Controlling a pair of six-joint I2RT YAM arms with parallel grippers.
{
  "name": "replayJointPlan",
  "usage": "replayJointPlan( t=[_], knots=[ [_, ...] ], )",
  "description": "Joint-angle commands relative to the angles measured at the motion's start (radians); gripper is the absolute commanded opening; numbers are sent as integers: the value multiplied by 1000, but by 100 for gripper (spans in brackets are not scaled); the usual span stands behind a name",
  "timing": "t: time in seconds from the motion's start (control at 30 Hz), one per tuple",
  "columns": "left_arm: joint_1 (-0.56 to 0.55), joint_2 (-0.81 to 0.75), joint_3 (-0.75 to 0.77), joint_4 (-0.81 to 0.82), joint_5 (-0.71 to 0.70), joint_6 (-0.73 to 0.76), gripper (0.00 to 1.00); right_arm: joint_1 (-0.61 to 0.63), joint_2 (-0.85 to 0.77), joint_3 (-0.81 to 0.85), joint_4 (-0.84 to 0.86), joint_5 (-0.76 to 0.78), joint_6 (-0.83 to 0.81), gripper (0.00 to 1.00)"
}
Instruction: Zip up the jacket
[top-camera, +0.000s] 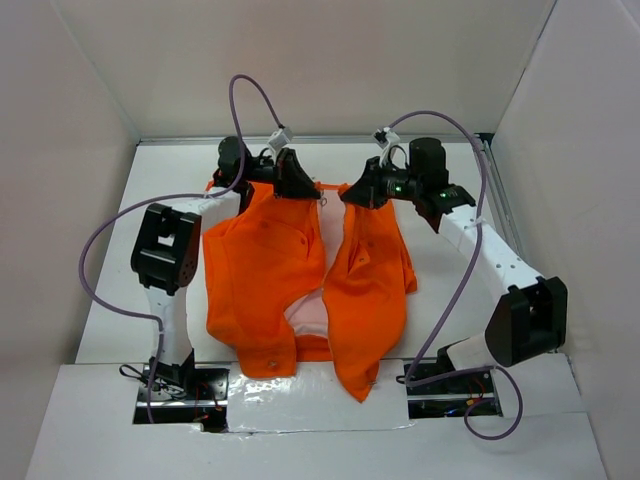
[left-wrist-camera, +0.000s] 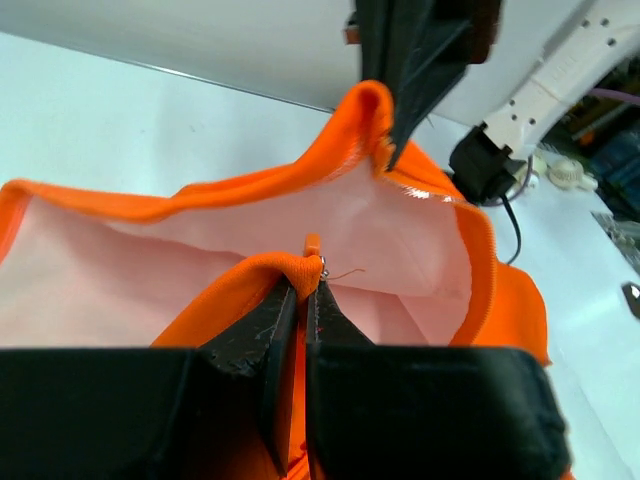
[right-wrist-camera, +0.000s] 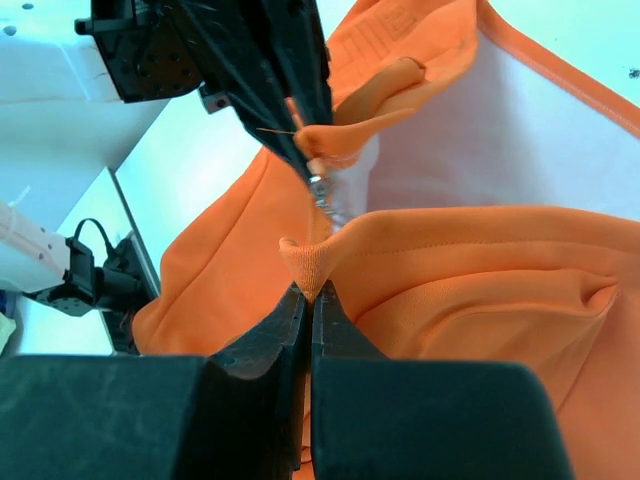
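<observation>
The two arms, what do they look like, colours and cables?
Both arms have white tubular links and chunky black joint housings. The left arm and the right arm each trail a looping purple cable. A green light glows near the right wrist. The jaws are black tapering wedges with scuffed tips.
</observation>
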Motion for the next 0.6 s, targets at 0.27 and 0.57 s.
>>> replayJointPlan(
  t=[0.27,0.57],
  knots=[
    [9,99,159,375,139,-272,0,51,63,-40,272,167,-19,0],
    [-22,2,79,205,43,-169,0,68,64,-93,371,136,-19,0]
  ],
)
